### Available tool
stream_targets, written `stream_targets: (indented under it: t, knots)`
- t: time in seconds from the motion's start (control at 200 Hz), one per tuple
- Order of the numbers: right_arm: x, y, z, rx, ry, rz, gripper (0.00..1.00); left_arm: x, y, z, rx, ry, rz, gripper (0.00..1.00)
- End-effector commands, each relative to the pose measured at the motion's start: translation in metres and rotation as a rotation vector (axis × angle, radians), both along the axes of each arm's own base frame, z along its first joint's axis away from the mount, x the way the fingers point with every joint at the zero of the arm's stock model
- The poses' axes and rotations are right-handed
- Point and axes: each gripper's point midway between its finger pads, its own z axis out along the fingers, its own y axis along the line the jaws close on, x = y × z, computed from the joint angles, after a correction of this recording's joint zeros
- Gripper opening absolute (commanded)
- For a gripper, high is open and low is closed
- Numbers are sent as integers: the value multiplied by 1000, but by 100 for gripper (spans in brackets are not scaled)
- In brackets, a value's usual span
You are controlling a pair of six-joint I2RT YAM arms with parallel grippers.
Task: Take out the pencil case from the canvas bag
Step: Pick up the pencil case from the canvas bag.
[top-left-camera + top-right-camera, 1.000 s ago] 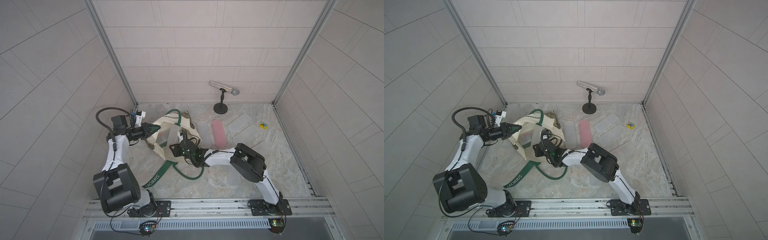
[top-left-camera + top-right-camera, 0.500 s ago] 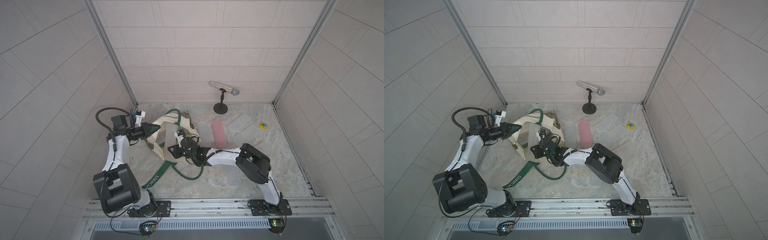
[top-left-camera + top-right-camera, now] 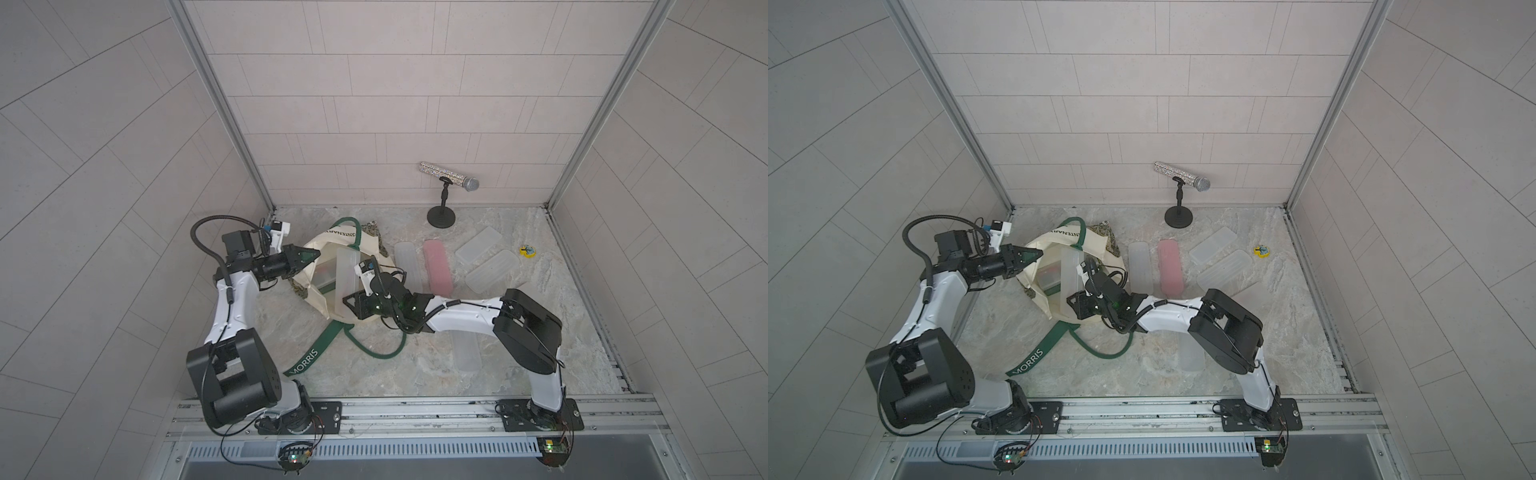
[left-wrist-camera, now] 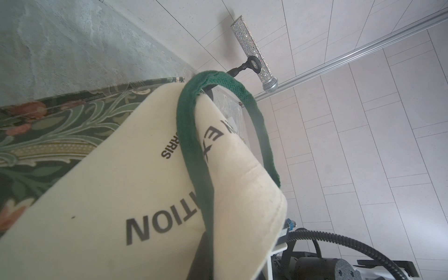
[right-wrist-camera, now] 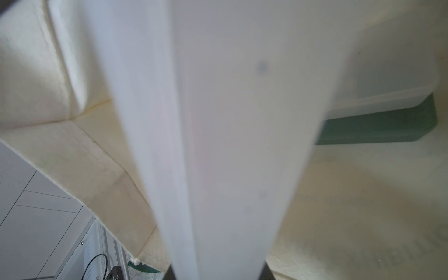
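the left tool (image 3: pixel 313 265) is pinched closed on the left rim of the canvas bag (image 3: pixel 368 249), holding its mouth up and open; its tips are out of its own wrist view, where bag cloth fills much of the view. the bag lies near the far left corner of the surface (image 3: pixel 415 374) — cream cloth with black lettering, dark green handles (image 4: pixel 192 145), a green leafy base (image 4: pixel 48 135) and a green strap (image 3: pixel 307 359) lettered "morris" trailing toward the near edge. from the mouth rises the pencil case (image 3: pixel 347 274), a long frosted-white box, tilted, its lower end clamped in the right tool (image 3: pixel 345 301) at the bag's near rim. in the right wrist view the pencil case (image 5: pixel 230 145) is a blurred band down the middle, cutting off a clear box (image 5: pixel 388 94) stacked on a green box (image 5: pixel 388 128) inside the bag. a red thing (image 3: pixel 325 275) in the bag is too small to make out in the top views. right of the bag, toward the far edge, lie a clear case (image 3: pixel 407 266), a pink case (image 3: pixel 437 266) and two translucent cases (image 3: pixel 478 246); a yellow thing (image 3: pixel 528 250) sits nearer the right edge — its kind unclear. a further case (image 3: pixel 466 355) is half hidden under the right arm (image 3: pixel 465 320).
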Motion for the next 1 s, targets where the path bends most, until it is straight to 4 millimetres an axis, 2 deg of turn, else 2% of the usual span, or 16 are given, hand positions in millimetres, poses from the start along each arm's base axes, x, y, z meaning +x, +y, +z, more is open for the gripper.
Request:
stream_targets:
  t: [0.0, 0.585, 0.736, 0.991]
  knots:
    - [-4, -5, 23, 43, -21, 14, 29, -4, -5, 22, -1, -102, -34, 0]
    - [-22, -37, 24, 30, 4, 6, 29, -3, -4, 22, 1, -102, -24, 0]
    - [-25, -50, 22, 14, 15, 2, 29, -3, -4, 22, 2, -103, -23, 0]
    - [-29, -79, 33, -64, 20, 34, 29, -2, -4, 21, 3, -103, -19, 0]
